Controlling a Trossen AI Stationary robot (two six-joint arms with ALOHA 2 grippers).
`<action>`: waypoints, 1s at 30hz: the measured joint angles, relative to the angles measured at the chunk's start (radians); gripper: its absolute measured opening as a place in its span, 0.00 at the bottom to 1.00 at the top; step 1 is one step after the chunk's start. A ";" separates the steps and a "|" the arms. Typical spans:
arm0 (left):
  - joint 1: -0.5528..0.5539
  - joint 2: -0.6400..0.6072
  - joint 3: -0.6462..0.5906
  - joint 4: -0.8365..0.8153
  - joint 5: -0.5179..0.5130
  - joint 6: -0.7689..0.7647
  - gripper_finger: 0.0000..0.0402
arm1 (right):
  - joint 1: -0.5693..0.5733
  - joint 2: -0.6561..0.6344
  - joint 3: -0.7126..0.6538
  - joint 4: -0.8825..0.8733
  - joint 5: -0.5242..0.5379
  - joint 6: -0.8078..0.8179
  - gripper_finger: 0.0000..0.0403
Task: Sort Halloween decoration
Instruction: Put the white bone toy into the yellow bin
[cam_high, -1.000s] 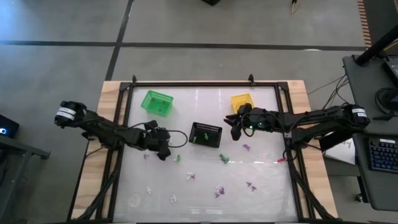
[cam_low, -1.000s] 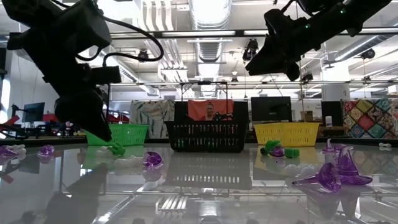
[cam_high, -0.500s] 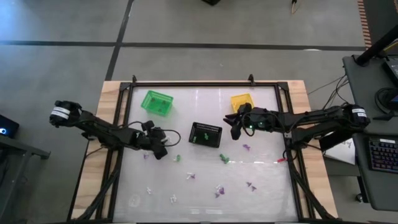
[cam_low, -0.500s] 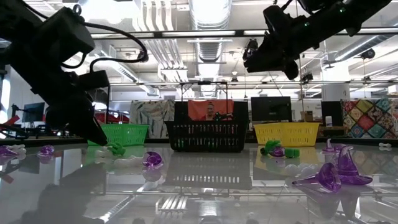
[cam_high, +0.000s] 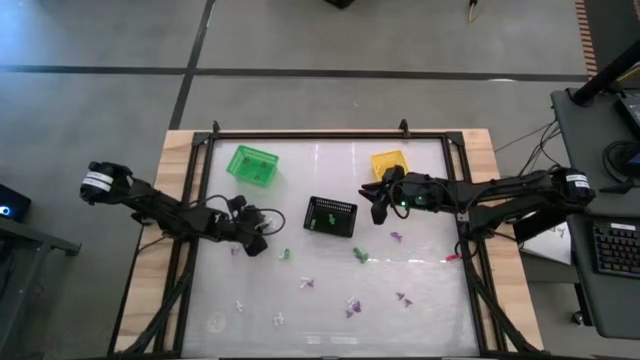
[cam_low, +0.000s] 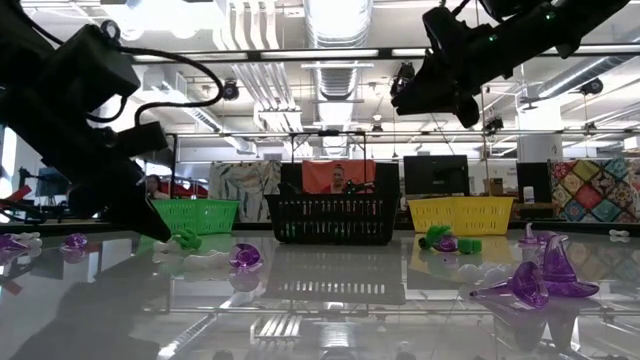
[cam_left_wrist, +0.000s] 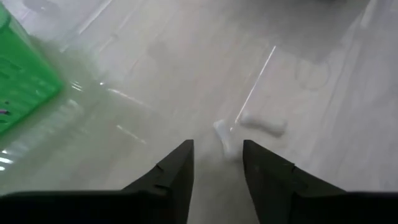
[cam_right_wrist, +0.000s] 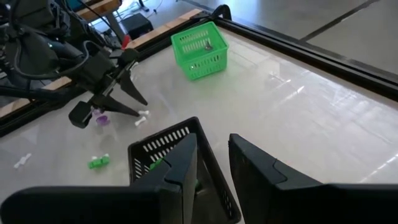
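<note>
Left gripper (cam_left_wrist: 217, 163) low over glass, fingers parted, nothing between; white trinket (cam_left_wrist: 225, 135) just ahead. Advise: centre before closing. Right gripper (cam_right_wrist: 212, 163) parted, empty, raised beside black basket (cam_right_wrist: 163, 153).

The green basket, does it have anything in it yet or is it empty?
Not empty. The right wrist view looks down into the green basket and shows one small purplish trinket lying inside; whether there are more cannot be told.

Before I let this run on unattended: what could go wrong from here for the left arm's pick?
The left gripper is low over a small white bone-shaped trinket, which lies just ahead of the fingertips rather than between them, so closing now may grab nothing or flick it across the glossy table. A purple trinket sits close by and could get knocked.
</note>
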 joint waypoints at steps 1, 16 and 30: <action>0.000 0.001 -0.001 0.002 0.000 -0.002 0.27 | 0.000 0.000 0.000 0.001 0.000 0.002 0.21; -0.001 0.020 -0.003 0.003 -0.014 -0.037 0.02 | 0.000 0.000 0.000 0.001 0.000 0.008 0.21; 0.001 -0.097 0.106 0.064 -0.034 0.133 0.00 | 0.061 0.011 -0.015 0.096 0.000 -0.103 0.21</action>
